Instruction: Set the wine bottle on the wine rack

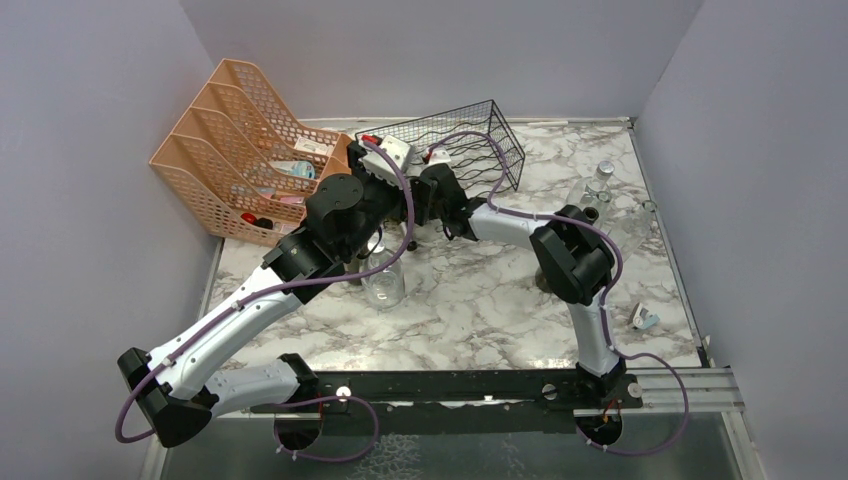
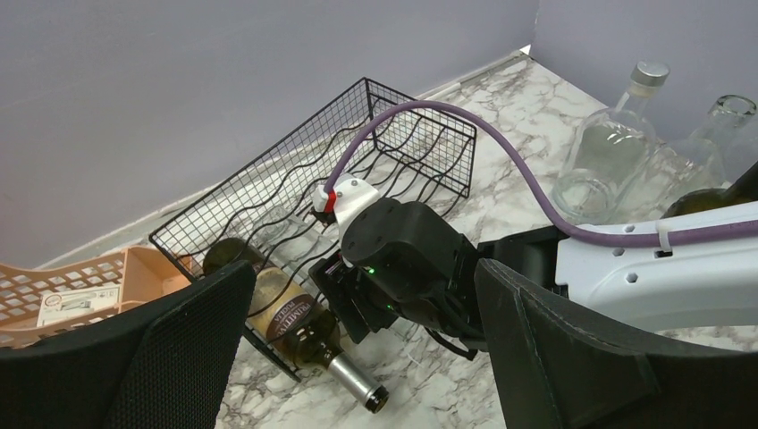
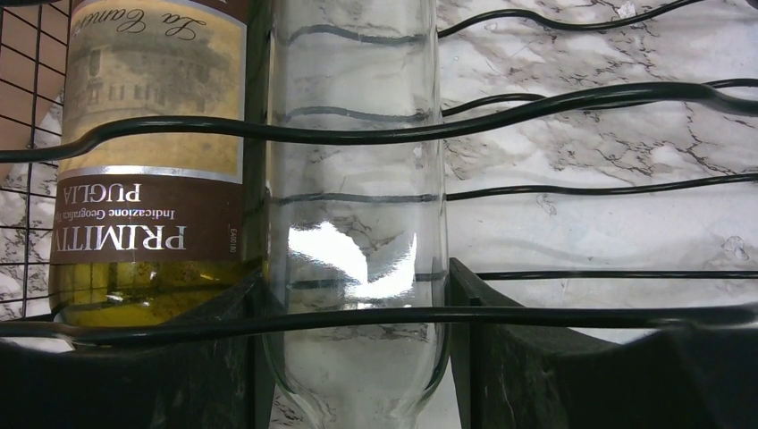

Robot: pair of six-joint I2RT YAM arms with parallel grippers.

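wine bottle (image 3: 357,179) lies in wine rack (image 1: 490,140), far centre, just beside labelled bottle (image 3: 152,134) | right gripper (image 3: 357,357) clamped on it | left gripper (image 2: 362,295) spread wide, empty | remaining: release, withdraw

One wine bottle (image 3: 357,223) lies in wine rack (image 2: 268,192) (another bottle (image 3: 152,134) alongside).

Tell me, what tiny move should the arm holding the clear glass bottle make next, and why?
Probably open the right gripper and back out: its clear glass bottle already lies inside the black wire rack, beside the dark labelled wine bottle.
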